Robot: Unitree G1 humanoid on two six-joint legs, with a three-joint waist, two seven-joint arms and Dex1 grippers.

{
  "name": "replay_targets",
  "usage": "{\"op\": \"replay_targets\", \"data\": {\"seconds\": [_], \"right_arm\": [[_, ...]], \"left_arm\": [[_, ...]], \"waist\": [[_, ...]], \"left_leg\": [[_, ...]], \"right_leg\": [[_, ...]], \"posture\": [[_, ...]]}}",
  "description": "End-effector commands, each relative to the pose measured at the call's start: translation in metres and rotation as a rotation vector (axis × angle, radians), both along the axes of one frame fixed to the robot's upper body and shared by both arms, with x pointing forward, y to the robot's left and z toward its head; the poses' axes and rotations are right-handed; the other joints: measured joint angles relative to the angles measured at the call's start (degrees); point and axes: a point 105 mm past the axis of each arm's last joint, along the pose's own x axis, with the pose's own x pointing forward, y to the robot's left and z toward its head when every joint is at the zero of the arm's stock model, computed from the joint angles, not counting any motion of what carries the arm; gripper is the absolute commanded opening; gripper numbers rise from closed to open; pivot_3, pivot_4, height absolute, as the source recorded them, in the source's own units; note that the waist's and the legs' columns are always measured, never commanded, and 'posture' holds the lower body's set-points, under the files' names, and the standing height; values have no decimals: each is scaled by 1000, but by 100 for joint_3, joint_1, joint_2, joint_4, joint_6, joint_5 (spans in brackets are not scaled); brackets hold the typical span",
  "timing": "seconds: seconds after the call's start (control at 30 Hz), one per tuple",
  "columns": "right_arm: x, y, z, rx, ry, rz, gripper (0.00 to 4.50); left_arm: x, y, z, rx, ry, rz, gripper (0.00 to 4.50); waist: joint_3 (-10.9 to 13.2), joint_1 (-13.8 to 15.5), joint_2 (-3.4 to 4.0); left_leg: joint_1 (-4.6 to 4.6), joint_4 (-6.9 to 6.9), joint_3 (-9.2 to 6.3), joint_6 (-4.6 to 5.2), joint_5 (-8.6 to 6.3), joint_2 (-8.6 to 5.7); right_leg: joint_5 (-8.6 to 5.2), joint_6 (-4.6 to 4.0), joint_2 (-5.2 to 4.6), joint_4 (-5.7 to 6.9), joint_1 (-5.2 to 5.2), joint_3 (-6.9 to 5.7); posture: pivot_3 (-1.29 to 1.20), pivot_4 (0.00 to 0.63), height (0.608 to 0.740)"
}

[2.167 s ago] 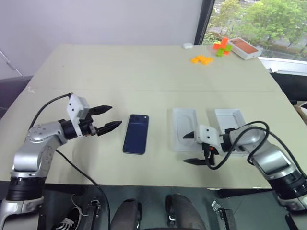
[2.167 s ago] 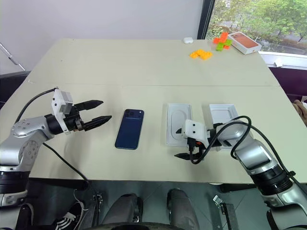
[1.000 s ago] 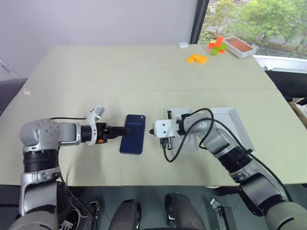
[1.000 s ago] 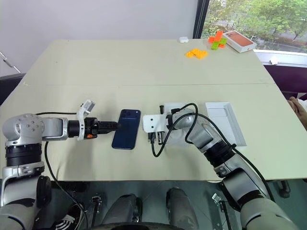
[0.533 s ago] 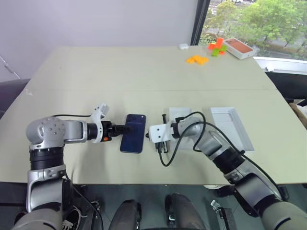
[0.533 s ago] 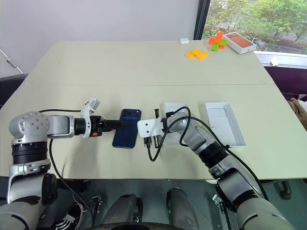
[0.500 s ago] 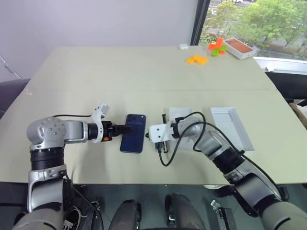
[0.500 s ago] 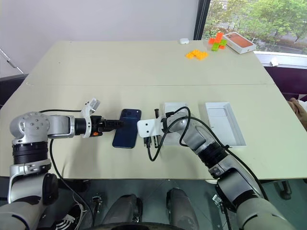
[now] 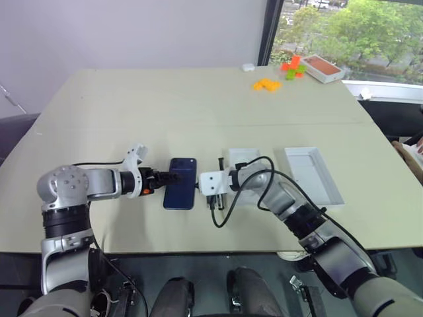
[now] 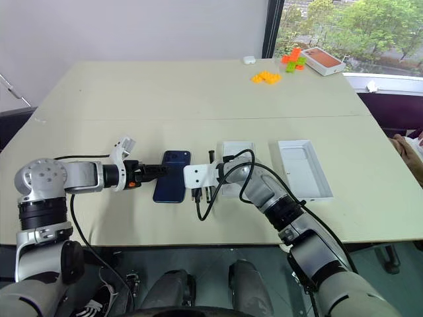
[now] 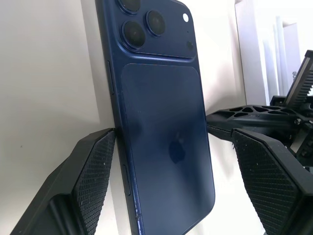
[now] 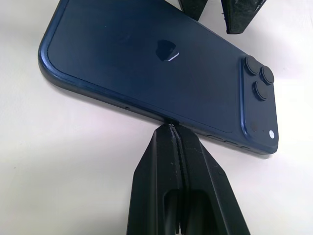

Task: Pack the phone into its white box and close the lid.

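— Risk? The phone (image 9: 180,192) lies back-up on the surface (image 9: 165,105), well short of the white box (image 9: 315,175). If the right tool (image 12: 174,131), pressed together against one long edge, shoves unevenly, the phone could skate.

— And the left tool (image 11: 161,156)?

— Spread wide across the phone (one finger at the far edge), clamping nothing. It could close askew.

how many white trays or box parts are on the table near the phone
2. One white tray lies just beside the phone, partly covered by the right arm. The other tray lies further out on the robot's right, apart from it.
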Motion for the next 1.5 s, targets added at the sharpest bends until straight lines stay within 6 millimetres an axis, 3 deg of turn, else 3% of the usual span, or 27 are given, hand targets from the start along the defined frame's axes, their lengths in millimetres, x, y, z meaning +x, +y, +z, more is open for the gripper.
{"op": "replay_targets", "data": {"seconds": [0.03,0.2,0.33,0.7,0.83,0.97,1.33,1.5], "right_arm": [[-5,13,2,9,-12,48,38],[-4,10,2,-2,-16,49,38],[-4,10,3,4,-15,51,38],[-1,6,3,-2,-17,42,38],[-2,5,2,-2,-11,41,0],[-3,5,1,-3,-10,42,0],[-1,3,7,4,-27,40,0],[-2,7,28,131,43,13,0]], "left_arm": [[-2,-20,13,-143,-17,-66,3976],[0,-21,23,-173,-32,-73,3976],[-2,-14,11,-113,-2,-44,3976],[-3,-3,7,-102,3,3,3976],[-3,2,5,-125,10,30,2760],[-6,3,2,-158,23,32,712],[-10,17,-3,-357,77,72,712],[-12,20,10,-431,32,60,712]], "waist": [[0,2,0],[4,12,-8],[4,-31,-8],[4,-74,-8],[4,-82,-9],[4,-81,-9],[5,-90,-12],[8,-81,-17]], "left_leg": [[0,0,-1,0,1,0],[-8,0,-2,-4,2,0],[-9,-15,-2,-5,2,0],[-10,-41,-2,-12,6,0],[-9,-48,-2,-14,8,0],[-9,-65,-2,-21,12,0],[-10,-71,-4,-24,14,0],[-15,-73,-4,-24,14,0]], "right_leg": [[0,0,0,0,0,0],[1,0,0,-1,-7,0],[1,0,0,-2,-15,0],[0,1,-1,-15,-22,0],[0,0,-1,-17,-25,0],[0,0,-1,-24,-28,0],[0,0,-1,-27,-31,-2],[0,0,-1,-30,-36,-1]], "posture": [[0,150,740],[0,150,740],[0,150,740],[0,150,740],[0,150,740],[0,150,740],[0,150,740],[0,150,740]]}}
